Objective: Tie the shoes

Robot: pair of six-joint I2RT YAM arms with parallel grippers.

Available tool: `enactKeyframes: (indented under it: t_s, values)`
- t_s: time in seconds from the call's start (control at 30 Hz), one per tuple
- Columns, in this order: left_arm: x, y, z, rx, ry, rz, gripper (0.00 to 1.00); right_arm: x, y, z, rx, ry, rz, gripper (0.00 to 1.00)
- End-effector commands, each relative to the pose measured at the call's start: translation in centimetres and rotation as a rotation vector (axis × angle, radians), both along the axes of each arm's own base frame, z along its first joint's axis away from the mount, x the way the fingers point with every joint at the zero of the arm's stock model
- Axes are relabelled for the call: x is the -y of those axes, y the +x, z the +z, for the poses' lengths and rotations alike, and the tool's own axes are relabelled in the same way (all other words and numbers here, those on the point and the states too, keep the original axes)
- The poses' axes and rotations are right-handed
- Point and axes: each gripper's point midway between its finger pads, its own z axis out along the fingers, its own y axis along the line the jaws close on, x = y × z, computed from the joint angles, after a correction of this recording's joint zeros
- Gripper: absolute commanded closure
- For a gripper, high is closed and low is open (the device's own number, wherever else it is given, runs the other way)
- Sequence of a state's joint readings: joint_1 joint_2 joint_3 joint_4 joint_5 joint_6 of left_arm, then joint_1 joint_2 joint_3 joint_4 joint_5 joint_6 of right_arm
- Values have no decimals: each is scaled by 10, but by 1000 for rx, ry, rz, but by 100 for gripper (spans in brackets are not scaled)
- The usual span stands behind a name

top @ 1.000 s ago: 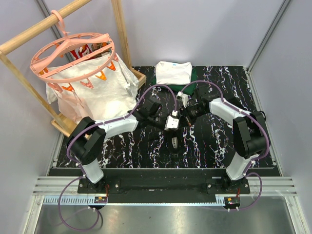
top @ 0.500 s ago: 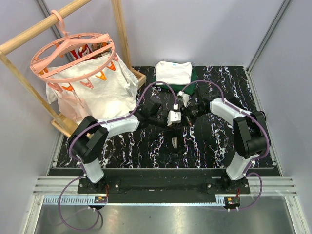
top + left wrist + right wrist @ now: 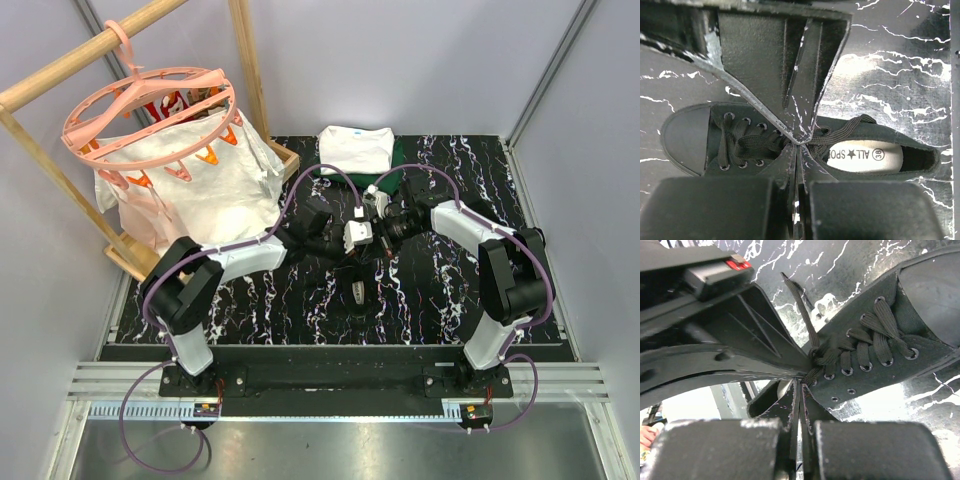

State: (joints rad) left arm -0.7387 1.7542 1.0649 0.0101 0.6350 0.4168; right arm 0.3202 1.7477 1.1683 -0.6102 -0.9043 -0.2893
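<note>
The left arm [image 3: 245, 258] and right arm [image 3: 462, 228] have white links and black joints, trailed by looping purple cables [image 3: 326, 169]. The left pincer [image 3: 799, 145] has black fingers [image 3: 715, 210] scuffed white.

Black sneaker [image 3: 755, 145], white-veined black table [image 3: 900, 65]

We are holding the left gripper [image 3: 797, 152] with its two sides pressed flat together, no gap showing, over the middle of the black sneaker [image 3: 890, 132], right where the laces [image 3: 757, 145] are bunching. The right gripper [image 3: 800, 139] is reaching in from the top of the view, narrowing to a closed tip that is meeting ours at that bunch. The sneaker is lying sole-down across the black marbled table [image 3: 900, 65], its smooth toe cap [image 3: 685, 137] pointing left and its pale printed insole [image 3: 865, 156] showing on the right. One lace strand is trailing over the collar toward the right.
</note>
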Motion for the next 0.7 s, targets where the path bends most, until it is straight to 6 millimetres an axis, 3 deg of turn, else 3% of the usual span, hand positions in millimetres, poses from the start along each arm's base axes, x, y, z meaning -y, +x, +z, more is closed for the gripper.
enactKeyframes:
  t_s: [0.0, 0.3, 0.67]
  values:
    - [3, 8, -2, -25, 5, 57, 100, -8, 8, 21, 31, 63, 0, 100]
    - [6, 9, -6, -191, -34, 190, 100, -10, 3, 18, -7, 73, -8, 100]
    - [21, 1, 13, -372, -231, 245, 100, -15, -1, 10, -35, 72, -2, 100]
